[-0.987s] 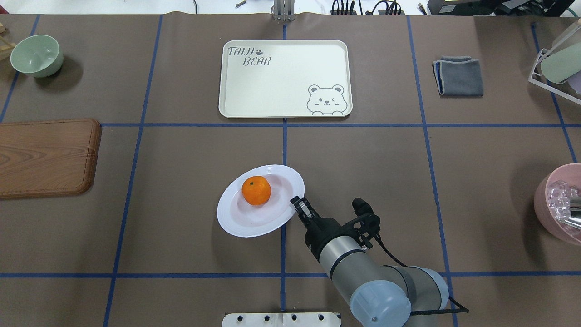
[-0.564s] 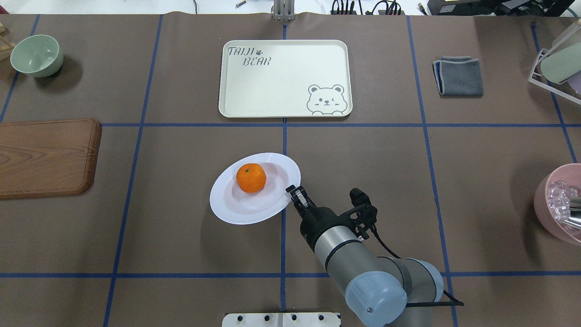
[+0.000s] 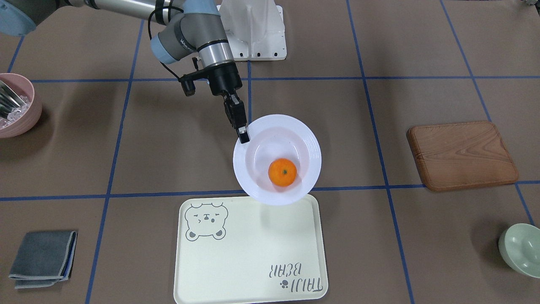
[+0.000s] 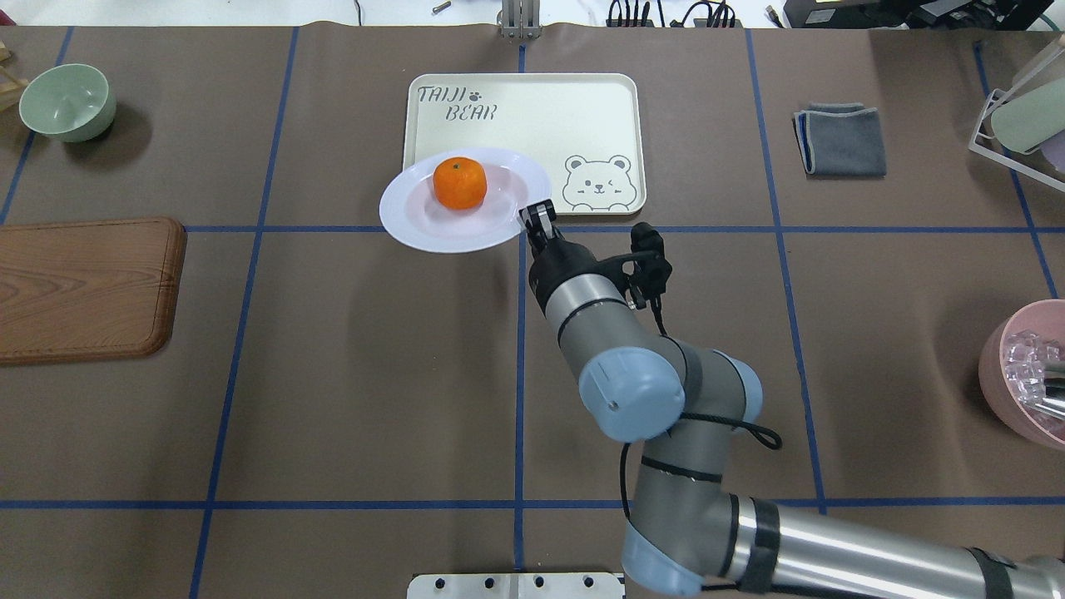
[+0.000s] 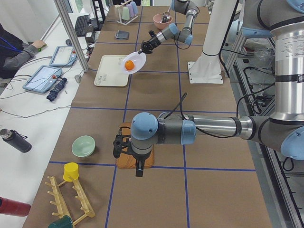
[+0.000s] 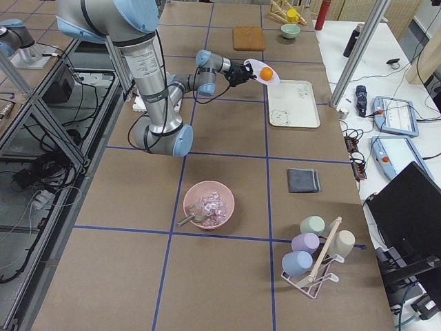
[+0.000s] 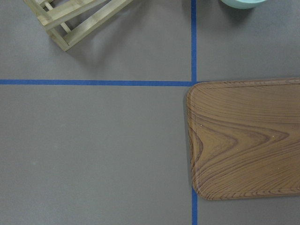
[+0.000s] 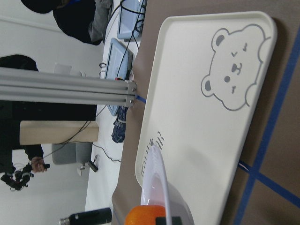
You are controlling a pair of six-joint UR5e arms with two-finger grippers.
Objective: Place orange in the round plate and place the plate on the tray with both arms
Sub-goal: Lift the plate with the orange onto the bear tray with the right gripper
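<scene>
Pinching round plate point(image 4: 405, 223) rim: right end effector point(image 4: 537, 215), narrow; orange point(image 4: 459, 183) inside; left end effector point(image 5: 138, 168): empty; open or closed, cannot tell.

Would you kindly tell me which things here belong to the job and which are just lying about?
Job: orange, plate, tray, right gripper shut on the plate's rim.
Lying about: green bowl, board, cloth, pink bowl.

Two fixed views look steeply down on the counter point(image 4: 333, 374) from opposite sides, both showing tray point(image 4: 541, 125) and round plate point(image 4: 416, 223); two look along it from its ends. Wrist cameras sit close.
</scene>
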